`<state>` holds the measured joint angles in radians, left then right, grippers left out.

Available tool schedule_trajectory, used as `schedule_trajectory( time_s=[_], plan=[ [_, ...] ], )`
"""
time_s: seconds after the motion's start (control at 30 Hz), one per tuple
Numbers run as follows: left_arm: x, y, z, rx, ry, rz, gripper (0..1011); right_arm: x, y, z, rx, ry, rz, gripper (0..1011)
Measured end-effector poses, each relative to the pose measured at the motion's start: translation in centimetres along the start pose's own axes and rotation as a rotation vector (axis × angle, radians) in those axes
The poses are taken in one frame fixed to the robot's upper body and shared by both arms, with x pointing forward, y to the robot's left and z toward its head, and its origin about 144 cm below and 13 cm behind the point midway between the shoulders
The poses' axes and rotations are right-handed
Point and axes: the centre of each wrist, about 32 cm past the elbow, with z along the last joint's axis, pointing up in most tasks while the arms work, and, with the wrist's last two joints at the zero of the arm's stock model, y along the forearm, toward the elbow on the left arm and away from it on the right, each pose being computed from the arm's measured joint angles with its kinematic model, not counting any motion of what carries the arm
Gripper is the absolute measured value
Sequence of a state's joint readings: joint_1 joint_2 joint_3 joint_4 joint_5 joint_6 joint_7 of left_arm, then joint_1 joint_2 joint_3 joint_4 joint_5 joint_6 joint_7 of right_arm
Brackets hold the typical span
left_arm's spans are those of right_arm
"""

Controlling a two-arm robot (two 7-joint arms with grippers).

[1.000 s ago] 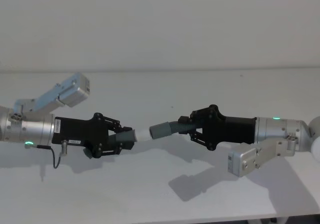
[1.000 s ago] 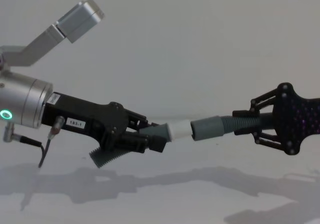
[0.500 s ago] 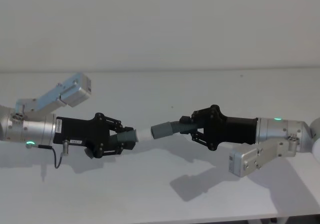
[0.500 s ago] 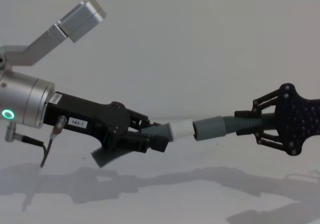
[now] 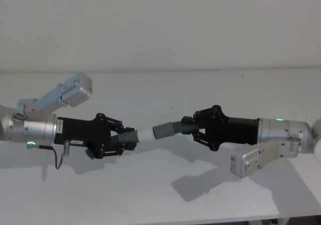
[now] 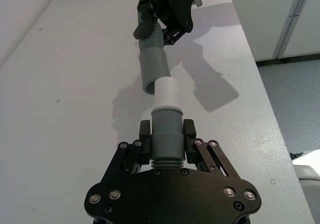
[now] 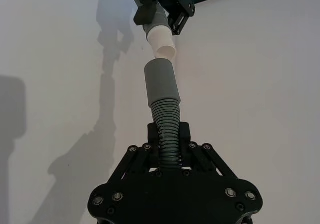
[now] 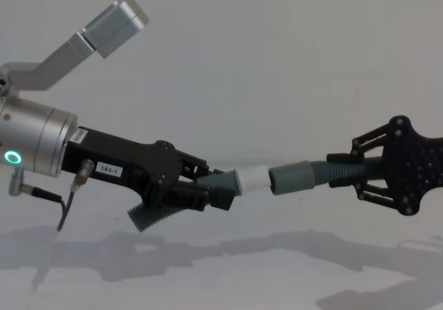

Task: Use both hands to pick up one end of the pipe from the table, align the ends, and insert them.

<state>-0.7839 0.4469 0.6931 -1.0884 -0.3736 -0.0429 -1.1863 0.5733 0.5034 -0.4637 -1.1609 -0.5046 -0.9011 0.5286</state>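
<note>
Meeting ends: white tip (image 8: pixel 252 179) just at the mouth of the grey cuff (image 8: pixel 291 177), both held above the table (image 5: pixel 150 185).
Short piece (image 6: pixel 165 138): clamped in the left gripper (image 8: pixel 208 189), fingers closed around it.
Longer piece (image 7: pixel 167 134): ribbed middle pinched by the right gripper (image 5: pixel 198 131), fingers closed.

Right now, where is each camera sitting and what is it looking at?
Head view: up high, looking down at the table; both arms reach in.
Chest view: lower, looking sideways at the left gripper and right gripper.
Left wrist view: looks along its white tip toward the grey cuff.
Right wrist view: looks back the other way.
All share the tip meeting the cuff.
</note>
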Motion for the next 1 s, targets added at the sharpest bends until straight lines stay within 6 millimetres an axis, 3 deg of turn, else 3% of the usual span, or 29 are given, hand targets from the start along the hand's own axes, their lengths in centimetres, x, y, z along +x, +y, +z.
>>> schedule_trajectory(
  time_s=[1.0],
  plan=[
    [-0.39,-0.04,-0.49,-0.010,0.018,0.012,355,-0.01,-0.09,-0.06,-0.005,0.000,0.000,203]
  ],
)
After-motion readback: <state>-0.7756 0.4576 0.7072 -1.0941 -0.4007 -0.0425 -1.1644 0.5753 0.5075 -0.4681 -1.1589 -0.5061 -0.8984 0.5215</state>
